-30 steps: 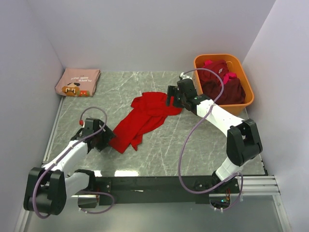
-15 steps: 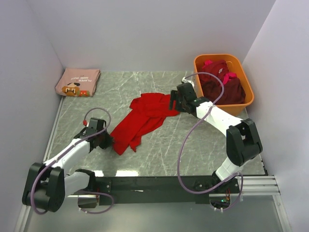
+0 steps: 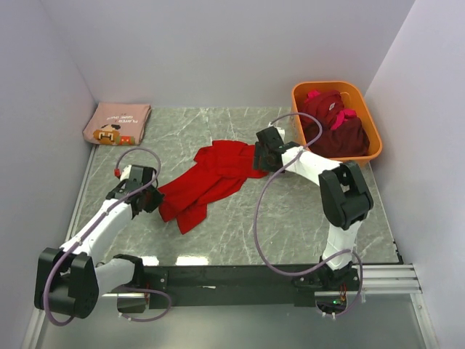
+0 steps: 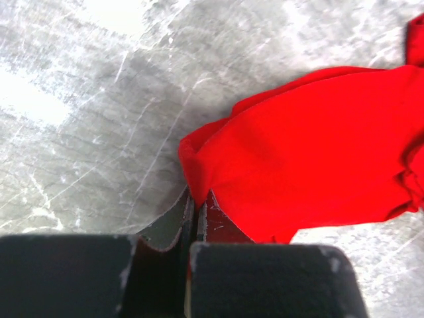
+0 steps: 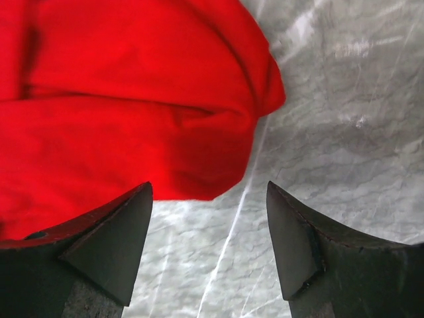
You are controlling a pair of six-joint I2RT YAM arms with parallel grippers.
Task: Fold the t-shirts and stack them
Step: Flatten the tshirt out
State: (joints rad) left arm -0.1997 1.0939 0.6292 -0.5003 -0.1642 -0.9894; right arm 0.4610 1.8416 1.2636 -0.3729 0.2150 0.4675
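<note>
The red t-shirt (image 3: 211,178) lies stretched out left of the orange tub (image 3: 301,98). At the shirt's corner farthest from the tub the left gripper (image 4: 195,207) pinches the hem. The right gripper (image 5: 209,191) stands spread over the tub-side edge, with bare marble table (image 3: 240,225) nearer the arms.

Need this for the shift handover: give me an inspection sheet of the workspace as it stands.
Surface: grey marbled table, no spills seen.
Job's things: red t-shirt crumpled mid-table; pink printed t-shirt folded, back left; maroon t-shirts heaped in the orange tub, back right.
Clutter: nothing seen beyond the orange tub.
Grippers: left gripper, jaws shut on the red t-shirt's near-left end; right gripper, jaws open at its far-right edge.
Cables: purple cables loop loosely along both arms.
Surroundings: pale walls on three sides.
</note>
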